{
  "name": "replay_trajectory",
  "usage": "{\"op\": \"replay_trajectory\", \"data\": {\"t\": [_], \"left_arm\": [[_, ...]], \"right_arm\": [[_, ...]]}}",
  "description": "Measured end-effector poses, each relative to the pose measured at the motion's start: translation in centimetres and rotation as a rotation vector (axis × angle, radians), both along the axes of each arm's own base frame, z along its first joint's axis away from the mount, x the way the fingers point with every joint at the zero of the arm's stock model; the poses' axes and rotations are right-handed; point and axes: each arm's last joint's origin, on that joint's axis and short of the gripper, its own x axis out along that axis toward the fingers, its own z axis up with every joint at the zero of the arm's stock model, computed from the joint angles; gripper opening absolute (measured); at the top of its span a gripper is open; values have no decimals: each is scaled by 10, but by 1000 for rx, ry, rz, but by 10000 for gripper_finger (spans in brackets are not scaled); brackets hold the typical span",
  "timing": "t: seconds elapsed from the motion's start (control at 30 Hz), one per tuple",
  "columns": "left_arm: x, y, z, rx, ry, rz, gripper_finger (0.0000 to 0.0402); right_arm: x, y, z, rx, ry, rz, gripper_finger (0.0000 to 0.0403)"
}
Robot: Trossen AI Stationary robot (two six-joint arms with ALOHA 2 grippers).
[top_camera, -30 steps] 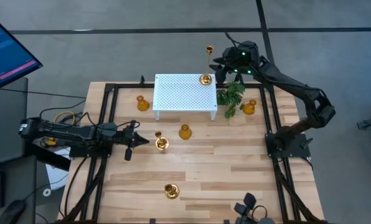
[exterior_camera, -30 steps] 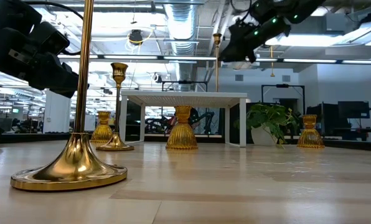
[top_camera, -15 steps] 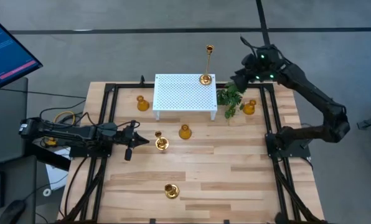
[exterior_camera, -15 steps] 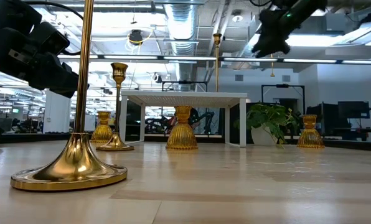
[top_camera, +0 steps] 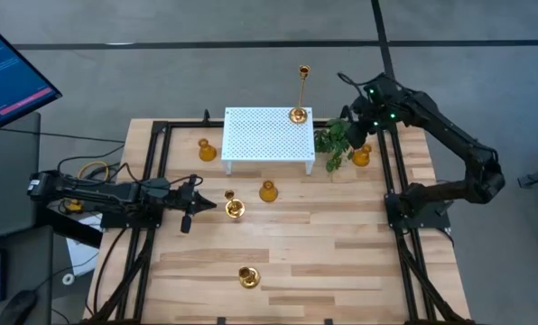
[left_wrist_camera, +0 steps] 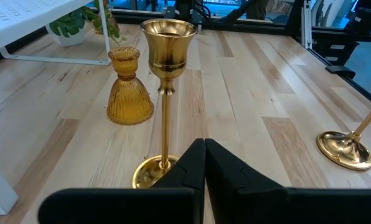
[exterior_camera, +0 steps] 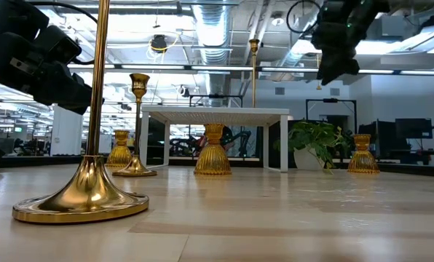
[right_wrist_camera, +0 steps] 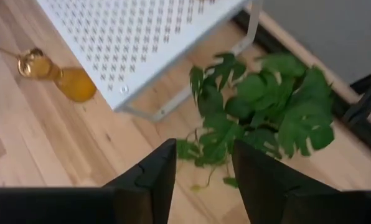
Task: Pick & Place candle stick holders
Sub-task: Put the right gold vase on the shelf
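Several shiny gold holders stand upright on their round bases. One tall thin holder (top_camera: 298, 114) stands on the white perforated stand (top_camera: 264, 135). Two more tall ones (top_camera: 234, 208) (top_camera: 247, 277) stand on the table, as do the squat ones (top_camera: 206, 149) (top_camera: 268, 191) (top_camera: 361, 155). My left gripper (top_camera: 211, 204) is shut and empty, level, just left of a tall holder's base (left_wrist_camera: 149, 177). My right gripper (top_camera: 357, 125) is open and empty in the air above the green plant sprig (right_wrist_camera: 260, 109), between the stand and the right squat holder (exterior_camera: 363, 154).
The plant sprig (top_camera: 334, 143) lies by the stand's right legs. Black frame rails (top_camera: 152, 181) (top_camera: 391, 171) run along the table's left and right sides. Bare wood (top_camera: 341, 262) lies at the near right.
My right gripper has moved away from the top of the tall holder on the stand, toward the table's right edge and a little nearer and lower, ending over the plant sprig. The holder stays upright on the stand.
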Motion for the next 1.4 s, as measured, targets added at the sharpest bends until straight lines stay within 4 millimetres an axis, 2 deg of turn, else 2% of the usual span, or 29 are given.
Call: {"op": "replay_trajectory", "data": {"t": [0.27, 0.5, 1.07, 1.4], "left_arm": [[0, 0, 0, 0, 0, 0, 8], [0, 0, 0, 0, 0, 0, 8], [0, 0, 0, 0, 0, 0, 8], [0, 0, 0, 0, 0, 0, 8]], "right_arm": [[3, -6, -25, 152, 192, -38, 125], [2, -15, -38, 97, 424, -153, 114], [17, -34, -73, 184, 540, -140, 113], [5, -27, -102, 204, 727, -182, 113]]}}
